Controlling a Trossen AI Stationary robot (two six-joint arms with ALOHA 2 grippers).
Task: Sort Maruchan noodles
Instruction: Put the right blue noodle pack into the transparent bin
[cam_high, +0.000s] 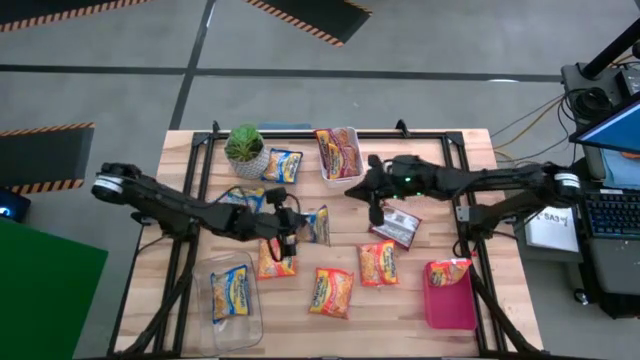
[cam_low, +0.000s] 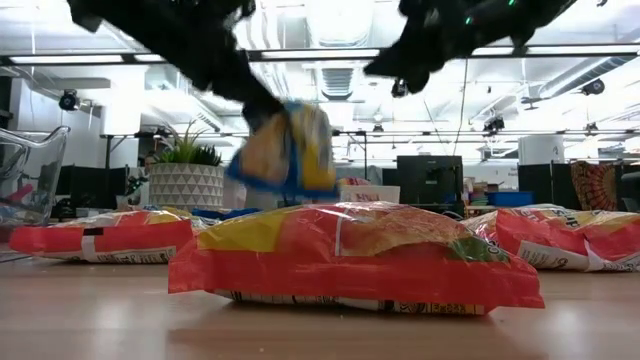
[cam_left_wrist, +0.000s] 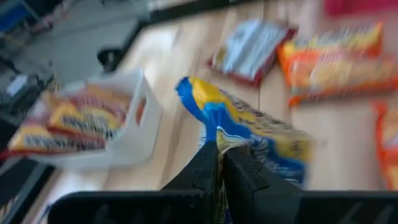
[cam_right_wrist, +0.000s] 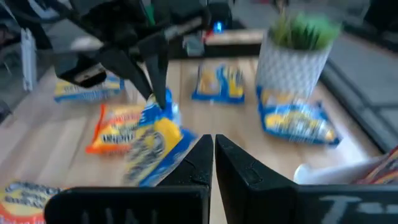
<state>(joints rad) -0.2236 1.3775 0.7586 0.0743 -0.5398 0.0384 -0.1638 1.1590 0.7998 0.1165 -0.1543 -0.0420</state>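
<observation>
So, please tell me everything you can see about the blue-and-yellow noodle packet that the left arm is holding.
The blue-and-yellow packet is a small flat pouch of glossy, crinkled plastic, blue at the edges with a yellow printed middle. The left gripper pinches one end with its jaws shut, so the packet hangs tilted in the air above the wooden table, clear of the orange packets below. Only the gripper appears to touch it. Its print is too blurred to read.

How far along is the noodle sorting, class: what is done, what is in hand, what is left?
Done: one packet each sits in the clear bin and the pink bin, and several in the white bin. In hand: the left end effector is shut on a blue-and-yellow packet, lifted off the table. Left: several orange and blue packets, plus a maroon one, lie loose.
</observation>
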